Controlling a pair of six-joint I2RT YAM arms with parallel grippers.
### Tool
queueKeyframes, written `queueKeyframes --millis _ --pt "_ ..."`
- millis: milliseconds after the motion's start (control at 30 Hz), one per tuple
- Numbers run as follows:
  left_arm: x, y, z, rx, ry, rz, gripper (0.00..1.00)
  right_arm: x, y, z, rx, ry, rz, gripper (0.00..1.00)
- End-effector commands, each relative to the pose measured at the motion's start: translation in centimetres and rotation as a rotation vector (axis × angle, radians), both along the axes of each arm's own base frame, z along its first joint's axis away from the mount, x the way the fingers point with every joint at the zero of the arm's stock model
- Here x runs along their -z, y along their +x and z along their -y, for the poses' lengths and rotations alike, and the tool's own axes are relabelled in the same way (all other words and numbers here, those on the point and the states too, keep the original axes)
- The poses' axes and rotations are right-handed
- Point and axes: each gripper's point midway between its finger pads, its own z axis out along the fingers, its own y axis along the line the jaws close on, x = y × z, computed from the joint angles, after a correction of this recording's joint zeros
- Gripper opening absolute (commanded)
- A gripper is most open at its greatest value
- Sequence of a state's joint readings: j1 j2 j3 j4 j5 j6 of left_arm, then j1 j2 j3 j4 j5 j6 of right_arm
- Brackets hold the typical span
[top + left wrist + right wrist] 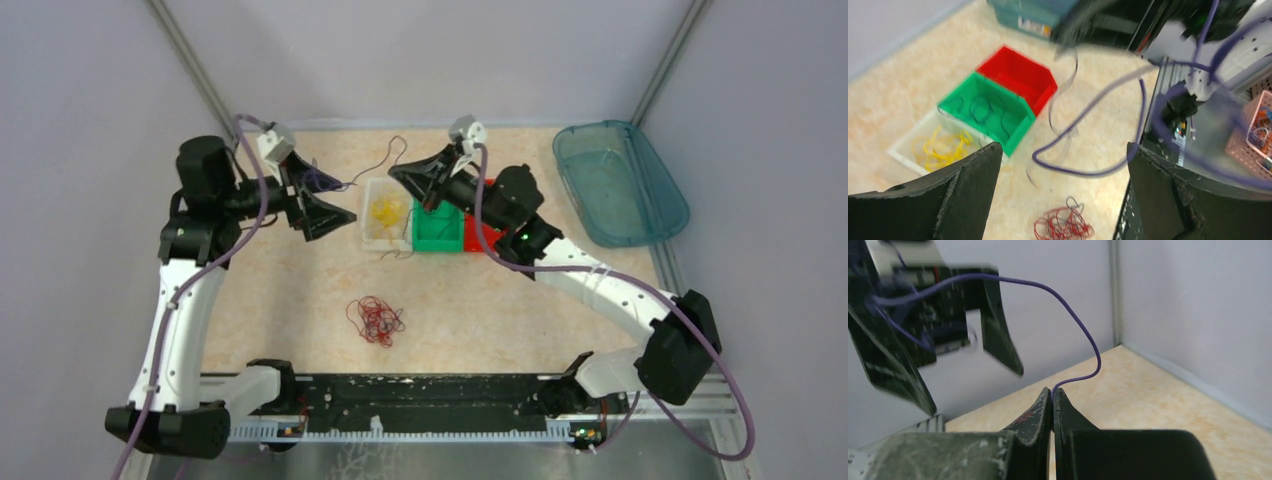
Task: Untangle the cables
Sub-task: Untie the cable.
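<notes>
My right gripper (pixel 1053 390) is shut on a thin dark purple wire (pixel 1083 330), held in the air above the white bin (pixel 372 238); in the top view it (pixel 395 175) sits beside the wire (pixel 385 155). The wire arches over to my left gripper (pixel 322 197), which is open; how the wire hangs on it is unclear. It shows blurred between the open left fingers (pixel 973 170) as a loop (pixel 1083 171). A red wire bunch (pixel 375 320) lies on the table, also seen from the left wrist (pixel 1063 227). Yellow wires (pixel 386 211) lie in the white bin.
A green bin (pixel 437 230) holding dark wires (pixel 983 107) and a red bin (pixel 1020 75) stand right of the white bin, partly under the right arm. A teal tub (pixel 620 185) is at the back right. A black rail (pixel 420 395) runs along the near edge.
</notes>
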State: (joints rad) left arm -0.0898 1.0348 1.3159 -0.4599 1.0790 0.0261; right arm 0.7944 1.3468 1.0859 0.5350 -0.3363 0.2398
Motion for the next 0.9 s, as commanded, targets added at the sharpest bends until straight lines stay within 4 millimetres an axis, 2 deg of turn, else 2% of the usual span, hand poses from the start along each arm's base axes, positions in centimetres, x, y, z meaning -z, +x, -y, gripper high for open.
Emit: queueKeyframes --millis 0,133,300,633,867 --pt "5.6 -1.6 -0.4 0.048 0.176 -0.09 0.99 -6.0 1.3 5.1 0.17 0.15 0.093 0.0" --pt "7.4 -1.4 -1.3 0.007 0.239 -0.046 0.99 -6.8 3.1 7.5 0.249 0.161 0.104 0.0" --pt "10.1 -0.3 -2.7 -0.077 0.336 -0.039 0.99 -7.1 5.3 10.1 0.323 0.183 0.078 0.0" --pt "12.3 -0.7 -3.5 -0.118 0.371 -0.106 0.99 -4.3 8.8 10.5 0.4 0.079 0.021 0.0" --pt "13.2 -0.2 -4.6 -0.227 0.382 -0.1 1.0 -3.1 11.3 10.3 0.409 0.048 -0.001 0.0"
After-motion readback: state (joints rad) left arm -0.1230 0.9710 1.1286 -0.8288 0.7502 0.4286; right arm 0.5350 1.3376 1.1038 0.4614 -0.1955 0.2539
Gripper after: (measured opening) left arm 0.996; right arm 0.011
